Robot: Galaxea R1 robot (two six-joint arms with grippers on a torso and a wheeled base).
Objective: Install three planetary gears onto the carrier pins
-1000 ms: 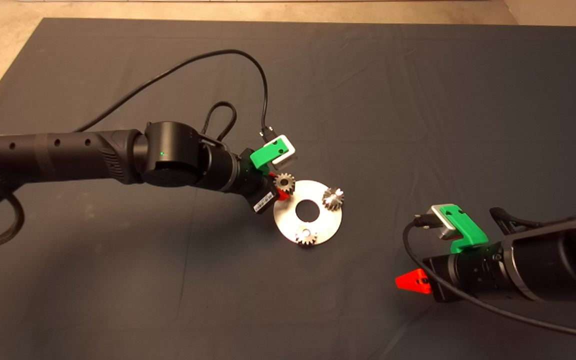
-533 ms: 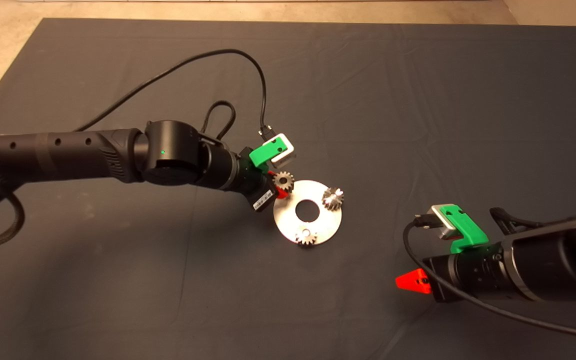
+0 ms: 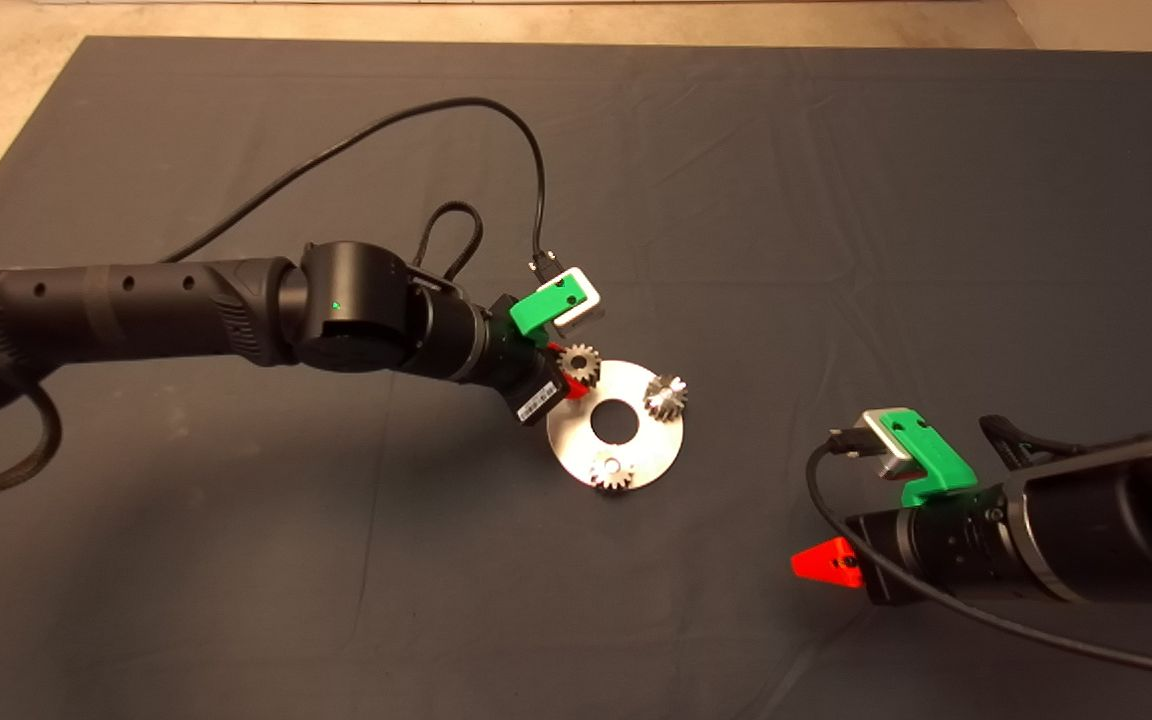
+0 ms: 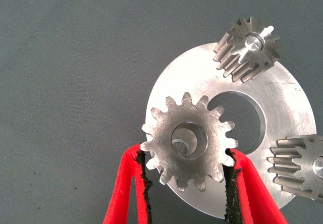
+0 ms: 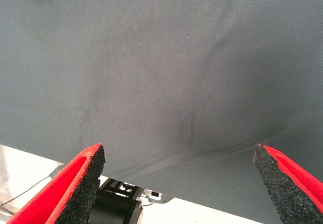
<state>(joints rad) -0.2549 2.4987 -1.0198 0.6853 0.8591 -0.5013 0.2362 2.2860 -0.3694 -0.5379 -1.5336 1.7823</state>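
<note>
The left hand is clamped on a small shiny silver toothed gear, holding it over the rim of the flat round silver disc on the dark-matted bench; two more gears sit on pins there; the right hand, spread apart, waits at lower right.

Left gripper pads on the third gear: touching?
Touching. The left wrist view shows the left gripper with a black pad pressed against the teeth on each side of the third gear, held over the disc.
</note>
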